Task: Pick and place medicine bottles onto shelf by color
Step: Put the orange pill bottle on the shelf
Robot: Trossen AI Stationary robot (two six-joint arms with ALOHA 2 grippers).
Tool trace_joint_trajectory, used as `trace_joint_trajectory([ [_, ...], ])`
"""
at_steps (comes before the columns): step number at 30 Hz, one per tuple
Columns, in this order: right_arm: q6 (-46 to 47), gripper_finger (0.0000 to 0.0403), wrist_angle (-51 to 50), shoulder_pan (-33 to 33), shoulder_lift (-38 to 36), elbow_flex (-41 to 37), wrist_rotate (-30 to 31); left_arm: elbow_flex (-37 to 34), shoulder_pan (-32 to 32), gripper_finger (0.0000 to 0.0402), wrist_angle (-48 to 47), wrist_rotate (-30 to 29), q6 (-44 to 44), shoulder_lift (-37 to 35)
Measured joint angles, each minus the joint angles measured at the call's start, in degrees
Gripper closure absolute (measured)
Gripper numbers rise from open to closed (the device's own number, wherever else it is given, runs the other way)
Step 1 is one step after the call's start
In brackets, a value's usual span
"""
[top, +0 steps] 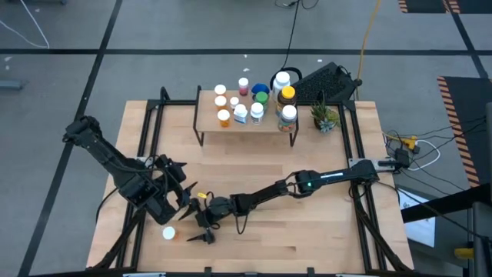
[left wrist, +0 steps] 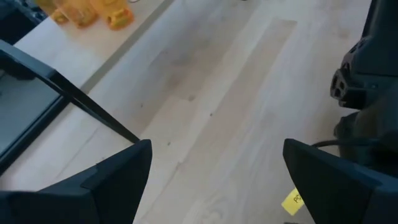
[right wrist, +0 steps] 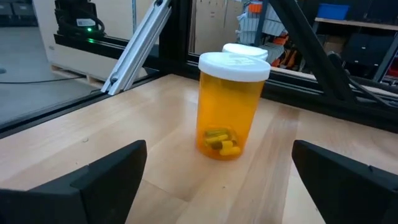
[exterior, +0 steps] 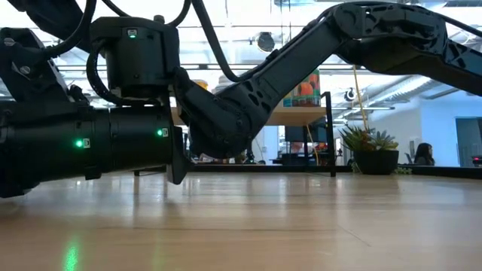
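An orange medicine bottle [right wrist: 229, 106] with a white cap stands upright on the table near its front left corner [top: 168, 232]. My right gripper [top: 198, 229] reaches across the table toward it and is open. In the right wrist view its fingers stand apart on either side, short of the bottle. My left gripper [top: 184, 198] hovers open just beyond it, over bare wood [left wrist: 211, 124]. The shelf [top: 246, 123] at the far side carries several bottles, white, orange, blue and green. The low view shows the arms, with the bottle hidden.
A small potted plant [top: 324, 117] stands to the right of the shelf. Black frame rails [top: 146, 146] run along the table's left and right sides. A yellow tag [left wrist: 292, 200] is on my right arm's wrist cable, by my left gripper. Bare tabletop [top: 307, 223] lies at the near right.
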Motion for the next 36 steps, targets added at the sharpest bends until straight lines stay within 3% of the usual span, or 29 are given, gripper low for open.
trace_joint_trajectory([
  [6, 3.8, 0.0003, -3.3, 0.0, -0.9, -0.1, 0.1, 0.0, 0.1, 0.0034, 0.0, 0.0, -3.0, 0.0],
  [10, 3.7, 0.0003, -12.4, 0.0, -4.1, -0.2, 0.1, 0.0, -1.5, 0.0034, 0.6, 0.1, -4.8, 0.0],
  [15, 0.1, 0.0003, -25.3, 0.0, -9.3, -0.4, 0.1, 0.0, -7.4, 0.0035, 6.4, 0.7, 0.6, 0.0],
  [20, 2.3, 0.0003, -29.4, 0.5, -15.0, -4.5, -0.1, 0.0, -13.3, 0.0035, 12.5, 0.9, 3.8, 0.0],
  [26, 1.6, 0.0004, -25.3, 2.6, -26.8, -21.5, 1.4, -1.6, -17.9, 0.0035, 15.6, 2.5, -0.8, 1.7],
  [32, 4.2, 0.0010, -8.6, 4.3, -39.6, -45.7, 7.7, -3.8, -19.7, 0.0034, 23.1, 18.4, -5.6, 6.4],
  [36, 7.5, 0.0010, 1.8, 4.7, -44.4, -58.5, 11.6, -3.8, -19.8, 0.0034, 24.3, 26.5, -10.0, 9.5],
])
